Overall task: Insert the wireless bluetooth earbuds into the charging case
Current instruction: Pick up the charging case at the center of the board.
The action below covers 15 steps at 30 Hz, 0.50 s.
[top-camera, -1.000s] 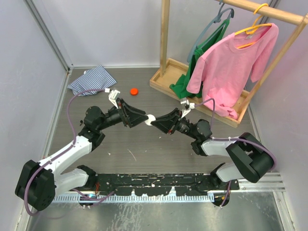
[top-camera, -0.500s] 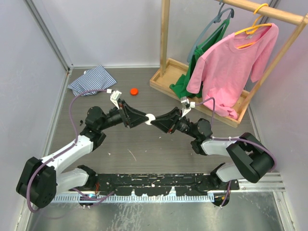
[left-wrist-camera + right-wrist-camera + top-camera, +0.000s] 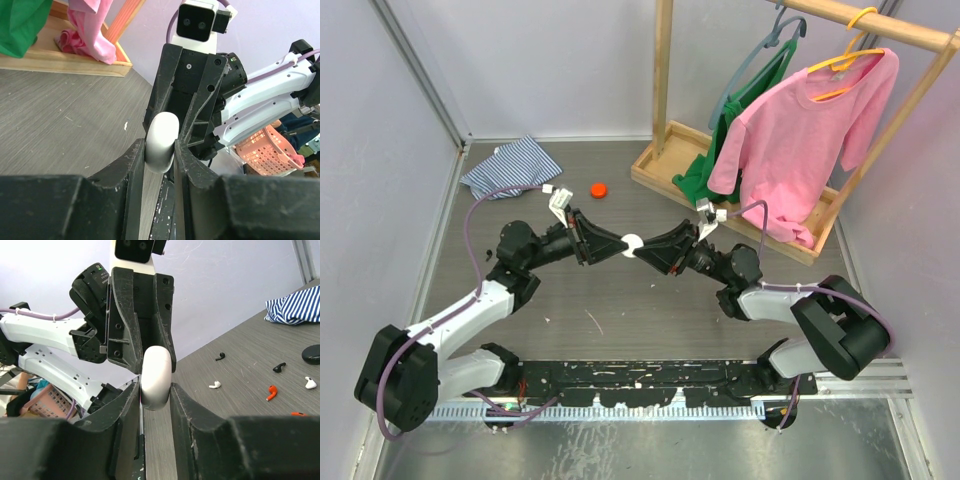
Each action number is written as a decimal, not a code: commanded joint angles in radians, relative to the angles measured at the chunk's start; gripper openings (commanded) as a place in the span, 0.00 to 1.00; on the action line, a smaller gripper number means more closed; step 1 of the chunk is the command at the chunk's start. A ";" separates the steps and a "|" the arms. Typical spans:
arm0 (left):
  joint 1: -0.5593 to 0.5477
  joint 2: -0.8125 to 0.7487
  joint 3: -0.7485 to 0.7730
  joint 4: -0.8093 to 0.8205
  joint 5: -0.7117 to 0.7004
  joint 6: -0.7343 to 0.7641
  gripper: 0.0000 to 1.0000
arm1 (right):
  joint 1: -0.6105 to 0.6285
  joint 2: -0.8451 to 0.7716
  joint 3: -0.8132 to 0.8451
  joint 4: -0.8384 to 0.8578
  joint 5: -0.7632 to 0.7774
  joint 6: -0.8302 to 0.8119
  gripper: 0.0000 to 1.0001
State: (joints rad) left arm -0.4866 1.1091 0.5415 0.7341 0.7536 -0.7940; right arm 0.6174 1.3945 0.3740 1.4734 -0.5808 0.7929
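Slightly shifted since a second ago, both arms now meet a touch farther from their bases, and the left gripper [image 3: 159, 152] has drawn its jaws in from a wider spread. It clamps the white charging case [image 3: 631, 244], a smooth rounded pebble shape held above the grey wood-grain table [image 3: 620, 300].

From the left wrist, the case stands on edge between the two black fingers [image 3: 131, 165], touching both. Its far end is pinched by the right gripper [image 3: 156, 390], which points straight back at the camera.

From the right wrist the picture mirrors this. The case sits upright between the right gripper's fingers, pressed on both sides, and the left gripper's jaws close on its upper end. So both grippers grip the same case from opposite ends, tip to tip, at mid-table.

The earbuds [image 3: 271, 392] lie loose on the table, well apart from the case and from both sets of jaws. The right wrist view shows them scattered to the right: two black, two white, one red-orange, and another orange piece at the edge of the fingers. A black puck [image 3: 312, 354] and a striped cloth [image 3: 295, 305] lie near them.

In the top view an orange puck [image 3: 599, 189] rests beyond the grippers. A pink shirt [image 3: 800, 140] hangs on a wooden rack [image 3: 665, 70] at the right.
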 commanded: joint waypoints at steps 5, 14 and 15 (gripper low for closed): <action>0.003 -0.070 0.055 -0.142 0.054 0.168 0.03 | -0.049 -0.063 0.074 -0.105 -0.167 -0.080 0.55; 0.003 -0.133 0.134 -0.411 0.082 0.417 0.02 | -0.064 -0.255 0.219 -0.827 -0.248 -0.502 0.70; 0.003 -0.134 0.138 -0.418 0.083 0.431 0.02 | -0.064 -0.262 0.243 -0.907 -0.250 -0.543 0.72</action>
State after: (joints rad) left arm -0.4858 1.0016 0.6273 0.3916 0.8021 -0.4866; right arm 0.5560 1.1824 0.5179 0.9161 -0.7807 0.4870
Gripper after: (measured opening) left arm 0.249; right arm 0.696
